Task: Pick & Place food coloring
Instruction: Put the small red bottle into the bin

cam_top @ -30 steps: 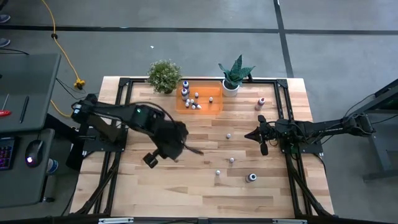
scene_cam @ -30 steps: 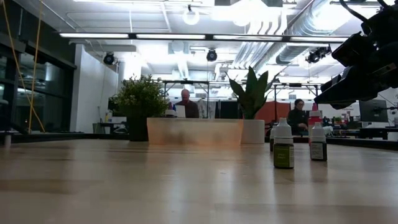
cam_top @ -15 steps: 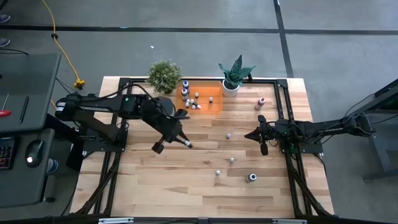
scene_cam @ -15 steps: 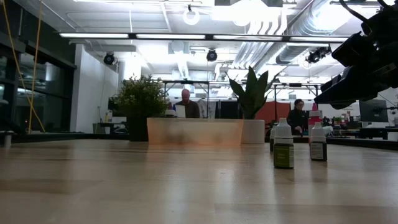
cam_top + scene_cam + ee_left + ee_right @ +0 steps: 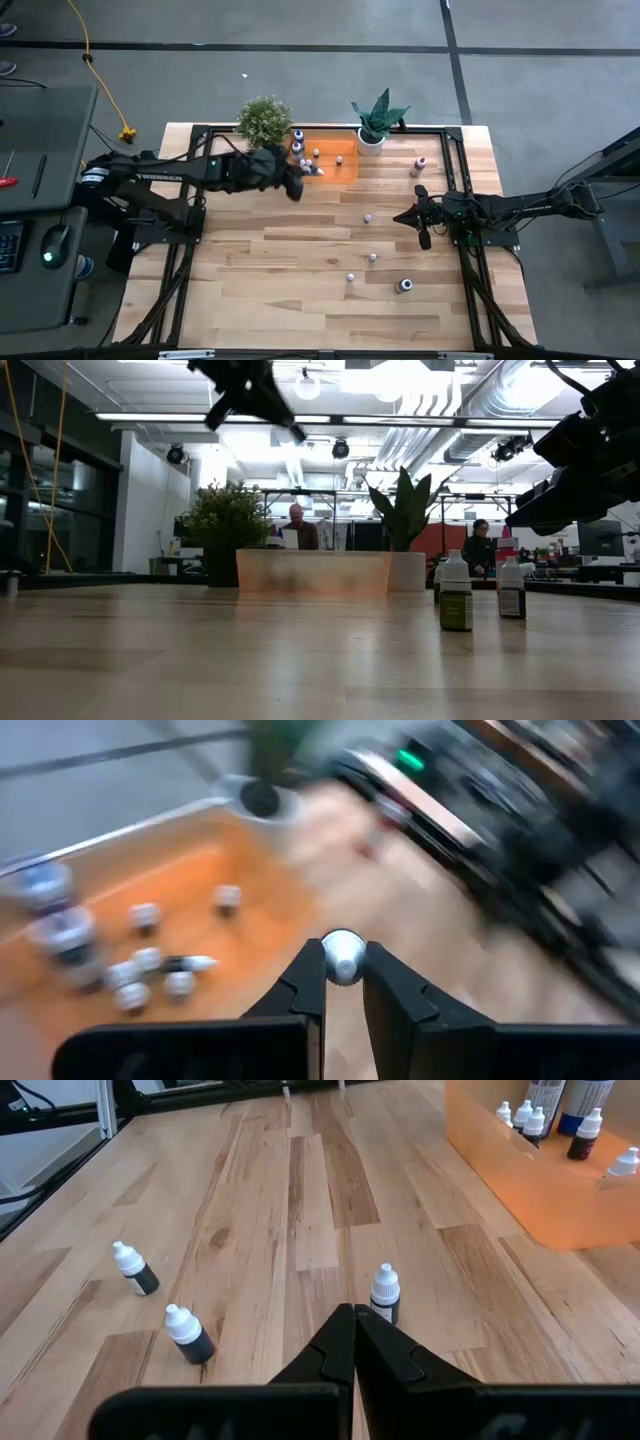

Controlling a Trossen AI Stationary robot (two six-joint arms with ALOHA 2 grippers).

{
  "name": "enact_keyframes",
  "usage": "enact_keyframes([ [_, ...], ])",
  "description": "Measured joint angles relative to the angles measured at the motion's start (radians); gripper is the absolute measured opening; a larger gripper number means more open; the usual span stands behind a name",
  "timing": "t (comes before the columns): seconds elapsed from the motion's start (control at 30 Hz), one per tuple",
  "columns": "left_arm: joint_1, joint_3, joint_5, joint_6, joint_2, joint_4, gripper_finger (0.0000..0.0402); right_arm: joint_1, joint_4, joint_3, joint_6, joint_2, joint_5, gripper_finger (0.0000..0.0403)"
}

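The left gripper, clamped on a tiny white-capped food coloring bottle, hovers at the translucent orange plastic tray; it should release low, amid bottles there. The right gripper waits pinched empty near strays.

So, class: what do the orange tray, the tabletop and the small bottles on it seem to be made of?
Orange tray: probably translucent plastic, since bottles show faintly through its wall.
Tabletop: wood, with visible grain, joined planks and a smooth, lightly glossy finish.
Small bottles: likely plastic, with white pointed caps and dark bodies; the material cannot be confirmed by look alone.
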Motion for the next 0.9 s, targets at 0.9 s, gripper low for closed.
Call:
enact_keyframes([
  [0.9, 0.248, 0.749, -0.013, -0.16, 0.54, -0.655, 0.0031, 0.0, 0.0, 0.0, 0.0, 0.0, 0.0, 0.0],
])
